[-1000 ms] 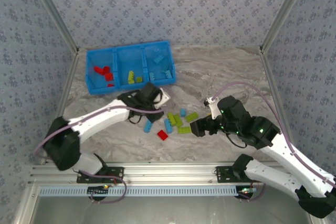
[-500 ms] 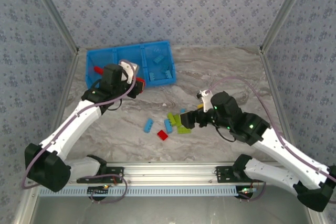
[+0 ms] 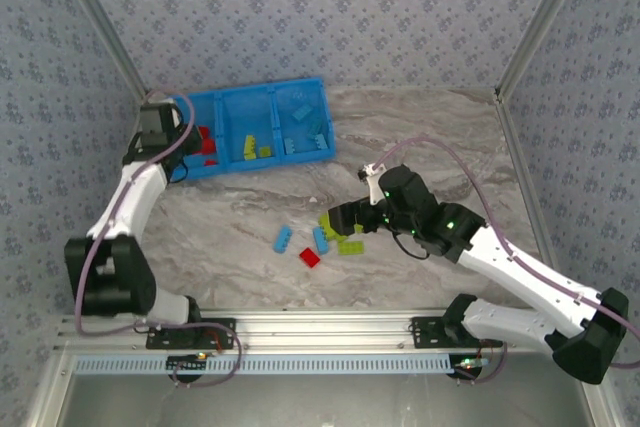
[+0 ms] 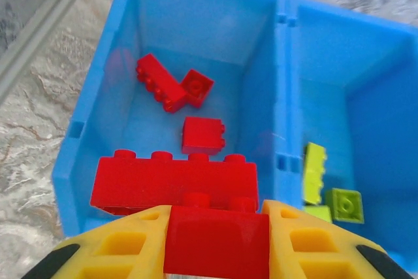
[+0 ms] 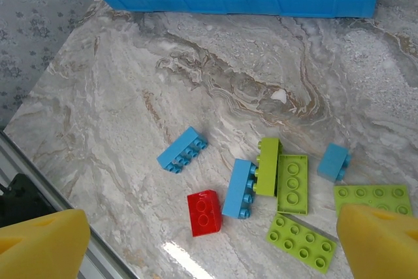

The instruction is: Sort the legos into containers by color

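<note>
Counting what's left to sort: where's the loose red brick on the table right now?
In the top view, the red brick lies on the table near its middle, right beside a light blue brick, left of the green pieces.

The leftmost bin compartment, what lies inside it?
Three red bricks lie on its floor. The long red brick held by the left end effector hangs over the near part, so the floor beneath it is hidden.
</note>
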Robot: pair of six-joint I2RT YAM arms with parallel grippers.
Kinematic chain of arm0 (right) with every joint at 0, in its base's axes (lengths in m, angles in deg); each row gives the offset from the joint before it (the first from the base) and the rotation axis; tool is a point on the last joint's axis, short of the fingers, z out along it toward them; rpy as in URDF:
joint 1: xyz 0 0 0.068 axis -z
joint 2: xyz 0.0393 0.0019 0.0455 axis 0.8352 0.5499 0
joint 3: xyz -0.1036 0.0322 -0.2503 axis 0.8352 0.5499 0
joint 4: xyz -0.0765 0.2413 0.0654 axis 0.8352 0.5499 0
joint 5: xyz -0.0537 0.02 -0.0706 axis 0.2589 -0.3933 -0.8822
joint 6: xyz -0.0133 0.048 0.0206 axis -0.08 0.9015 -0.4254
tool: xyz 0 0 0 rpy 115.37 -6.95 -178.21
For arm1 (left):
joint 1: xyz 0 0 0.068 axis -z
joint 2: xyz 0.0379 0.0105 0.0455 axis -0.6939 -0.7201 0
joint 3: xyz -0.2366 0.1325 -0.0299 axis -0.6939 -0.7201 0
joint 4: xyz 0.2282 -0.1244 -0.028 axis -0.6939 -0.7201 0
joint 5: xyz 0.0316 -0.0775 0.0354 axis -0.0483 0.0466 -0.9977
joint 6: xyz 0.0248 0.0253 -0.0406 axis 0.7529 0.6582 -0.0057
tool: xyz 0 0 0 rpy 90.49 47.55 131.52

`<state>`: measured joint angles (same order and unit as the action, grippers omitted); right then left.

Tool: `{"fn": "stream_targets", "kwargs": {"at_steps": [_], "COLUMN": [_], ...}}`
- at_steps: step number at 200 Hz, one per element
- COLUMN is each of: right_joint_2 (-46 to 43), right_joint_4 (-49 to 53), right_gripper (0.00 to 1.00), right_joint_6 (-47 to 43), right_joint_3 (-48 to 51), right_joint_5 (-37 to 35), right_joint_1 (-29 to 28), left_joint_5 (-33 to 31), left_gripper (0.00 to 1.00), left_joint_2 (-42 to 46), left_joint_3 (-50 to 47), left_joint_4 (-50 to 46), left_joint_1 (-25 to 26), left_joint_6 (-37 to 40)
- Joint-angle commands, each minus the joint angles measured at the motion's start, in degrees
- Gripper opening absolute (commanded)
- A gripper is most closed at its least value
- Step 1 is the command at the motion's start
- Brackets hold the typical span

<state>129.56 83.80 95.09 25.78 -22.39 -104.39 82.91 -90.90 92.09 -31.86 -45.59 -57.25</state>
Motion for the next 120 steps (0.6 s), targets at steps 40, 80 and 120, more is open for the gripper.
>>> {"fn": "stream_targets", "kwargs": {"at_steps": [40, 80, 120], "right_joint_2": [-6.0, -6.6, -0.3], "right_joint_4": [3.9, 5.0, 5.0], "right_gripper": [1.0, 1.0, 0.98], "right_joint_6": [2.6, 4.2, 7.4], "right_joint_3": [-0.8, 0.8, 0.4], "right_joint_5": [-3.6, -6.6, -8.7], "right_joint_1": [0.1, 0.2, -1.7], "left_joint_5": [-1.3, 3.6, 8.2], "left_gripper": [0.49, 0.57, 0.57], "left_joint_2": [-13.3, -7.5, 10.3], "left_joint_3": [14.2, 12.3, 5.0], "left_joint_4": [-3.3, -2.0, -2.7], "left_joint_1": [-1.5, -1.2, 6.7], "left_joint_6": [-3.3, -5.2, -2.9]}}
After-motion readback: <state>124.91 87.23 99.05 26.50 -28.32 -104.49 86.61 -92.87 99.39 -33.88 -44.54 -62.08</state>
